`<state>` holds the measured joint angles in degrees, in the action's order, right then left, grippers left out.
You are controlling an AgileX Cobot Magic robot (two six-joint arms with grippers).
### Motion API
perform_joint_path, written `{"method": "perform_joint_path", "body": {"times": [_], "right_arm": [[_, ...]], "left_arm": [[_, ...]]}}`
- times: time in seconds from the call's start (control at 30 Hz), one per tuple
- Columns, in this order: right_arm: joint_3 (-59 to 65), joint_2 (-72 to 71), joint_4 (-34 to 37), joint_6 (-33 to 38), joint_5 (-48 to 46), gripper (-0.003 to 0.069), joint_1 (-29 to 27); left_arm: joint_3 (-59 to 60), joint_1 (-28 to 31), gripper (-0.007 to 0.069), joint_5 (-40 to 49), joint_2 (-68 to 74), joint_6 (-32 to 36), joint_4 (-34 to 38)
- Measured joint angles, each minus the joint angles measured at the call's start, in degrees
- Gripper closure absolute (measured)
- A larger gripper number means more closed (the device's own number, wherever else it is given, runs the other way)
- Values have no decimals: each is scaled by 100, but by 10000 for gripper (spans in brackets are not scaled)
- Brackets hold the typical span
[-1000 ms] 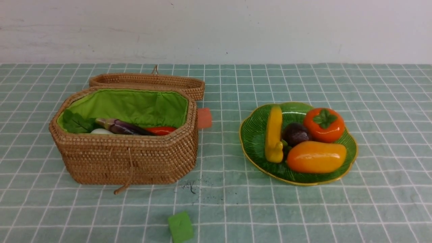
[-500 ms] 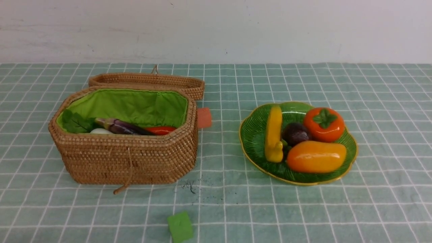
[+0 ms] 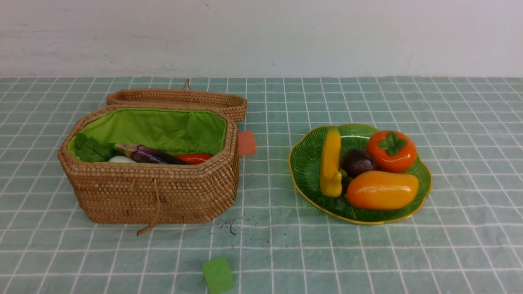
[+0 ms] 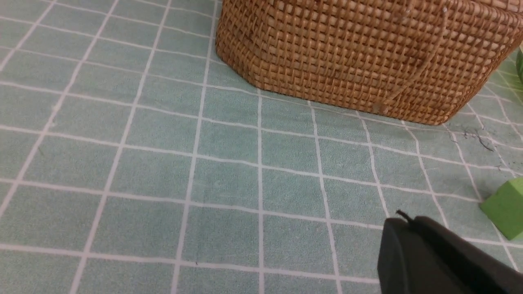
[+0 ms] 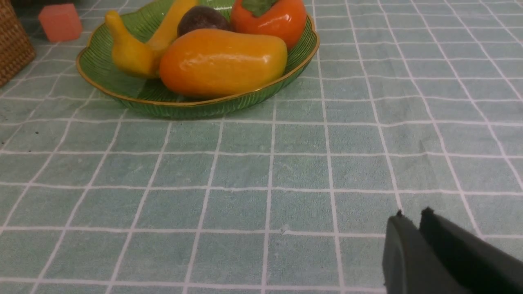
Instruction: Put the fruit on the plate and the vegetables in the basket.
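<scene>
Resting on the green leaf-ribbed plate (image 3: 310, 171) toward the table's right side are the banana (image 3: 330, 163), mangosteen (image 3: 357, 161), persimmon (image 3: 391, 150) and mango (image 3: 382, 190), packed touching one another. Toward the left edge, the wicker basket (image 3: 155, 192) stands with its lid (image 3: 175, 99) folded back, holding the eggplant (image 3: 145, 154), carrot (image 3: 193, 157) and radish (image 3: 121, 159). An orange block (image 3: 246, 143) sits between basket and plate; a green cube (image 3: 217, 274) lies near the front edge. Both arms hang low over the table (image 3: 408, 253): left pincer (image 4: 408, 222) and right pincer (image 5: 410, 218) are each clenched on nothing.
</scene>
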<state>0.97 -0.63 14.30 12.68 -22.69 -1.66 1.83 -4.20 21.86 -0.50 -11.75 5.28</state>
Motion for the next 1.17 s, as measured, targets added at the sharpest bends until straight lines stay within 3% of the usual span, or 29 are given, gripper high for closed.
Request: {"method": "perform_joint_path", "body": {"times": [1.17], "right_arm": [[0, 0, 0, -5, 0, 553, 0]], "left_arm": [[0, 0, 627, 0, 0, -5, 0]]}}
